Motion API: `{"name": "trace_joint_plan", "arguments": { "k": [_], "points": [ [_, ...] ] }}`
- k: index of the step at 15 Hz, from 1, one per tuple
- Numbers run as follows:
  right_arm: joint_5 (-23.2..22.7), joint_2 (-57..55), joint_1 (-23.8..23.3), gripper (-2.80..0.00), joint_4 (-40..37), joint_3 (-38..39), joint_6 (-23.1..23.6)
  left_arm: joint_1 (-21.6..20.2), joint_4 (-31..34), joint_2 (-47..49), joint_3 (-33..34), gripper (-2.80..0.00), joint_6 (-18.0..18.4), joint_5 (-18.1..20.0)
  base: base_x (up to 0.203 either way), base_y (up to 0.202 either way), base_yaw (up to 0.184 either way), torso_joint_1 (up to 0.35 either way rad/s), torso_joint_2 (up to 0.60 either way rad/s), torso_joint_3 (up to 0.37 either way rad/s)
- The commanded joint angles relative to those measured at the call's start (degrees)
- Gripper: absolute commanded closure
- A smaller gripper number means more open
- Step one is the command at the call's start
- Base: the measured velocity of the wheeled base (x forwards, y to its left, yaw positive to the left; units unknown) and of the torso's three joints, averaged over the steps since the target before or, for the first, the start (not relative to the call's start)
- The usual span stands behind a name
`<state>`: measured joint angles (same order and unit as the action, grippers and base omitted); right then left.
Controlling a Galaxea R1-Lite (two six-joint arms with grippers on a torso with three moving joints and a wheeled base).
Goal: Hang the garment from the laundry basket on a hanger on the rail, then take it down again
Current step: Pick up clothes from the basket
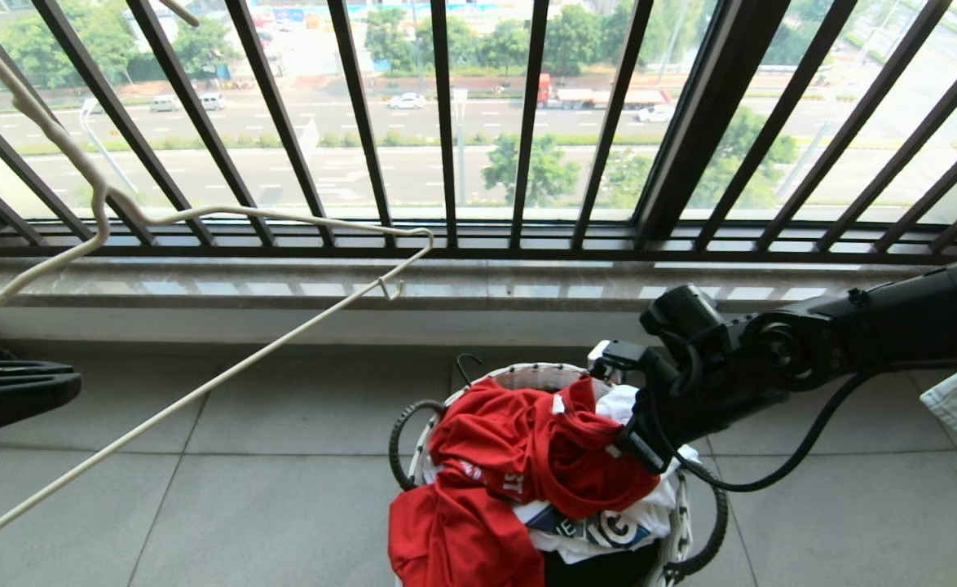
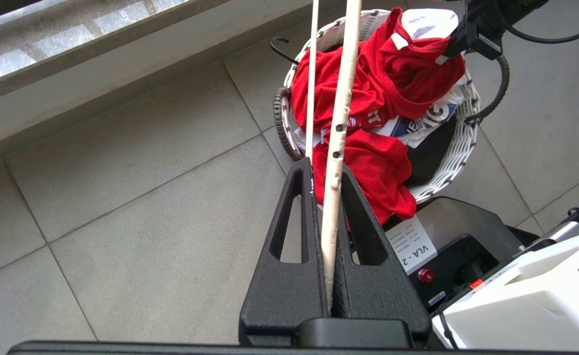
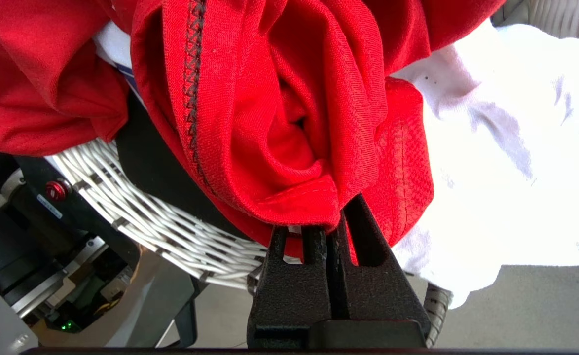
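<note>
- The red short-sleeved T-shirt [image 1: 519,456] is being held heaped in the small round white woven basket [image 2: 459,148], one part spilling over its rim.
- A fold of it is being pinched by the closed right end effector [image 3: 336,224].
- The thin cream-white wire hanger [image 1: 201,391] is being clamped by the closed left end effector [image 2: 326,197].

R gripper [image 3: 336,231] clamped, arm reaching down; L gripper [image 2: 326,197] clamped, raised.

A dark barred window railing [image 1: 446,122] overlooks a road above grey floor tiles [image 1: 283,456].

garment [image 1: 519,456] in laundry basket [image 1: 527,377]
</note>
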<state>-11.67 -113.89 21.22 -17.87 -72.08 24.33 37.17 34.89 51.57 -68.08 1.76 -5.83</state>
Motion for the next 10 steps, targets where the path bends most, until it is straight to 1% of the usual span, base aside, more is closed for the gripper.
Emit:
{"name": "trace_joint_plan", "arguments": {
  "k": [1,3,5,8,10],
  "points": [
    [0.81,5.60,0.05,0.00,-3.09,0.58,-0.97,0.00,0.18,-0.24,-0.03,0.00,0.00,0.03,0.000,0.000,0.000,0.000,0.00,0.000],
    [1.21,9.89,0.06,0.00,-6.79,0.62,-2.79,0.00,0.18,-0.03,-0.03,0.00,0.00,0.03,0.000,0.000,0.000,0.000,0.00,0.000],
    [3.53,13.42,0.34,0.00,-12.07,0.63,-4.44,0.00,0.09,0.47,0.06,0.00,0.00,0.03,0.000,0.000,0.000,0.000,0.00,0.000],
    [6.46,17.35,1.70,0.00,-14.48,0.55,-11.88,0.00,-0.08,0.87,0.06,0.00,-0.09,0.07,0.000,0.000,0.000,0.000,0.00,0.000],
    [9.35,20.12,3.48,0.00,-14.91,0.54,-15.33,0.00,-0.17,0.90,-0.03,0.00,-0.17,0.12,0.000,0.000,0.000,0.000,0.00,0.000]
  ]
}}
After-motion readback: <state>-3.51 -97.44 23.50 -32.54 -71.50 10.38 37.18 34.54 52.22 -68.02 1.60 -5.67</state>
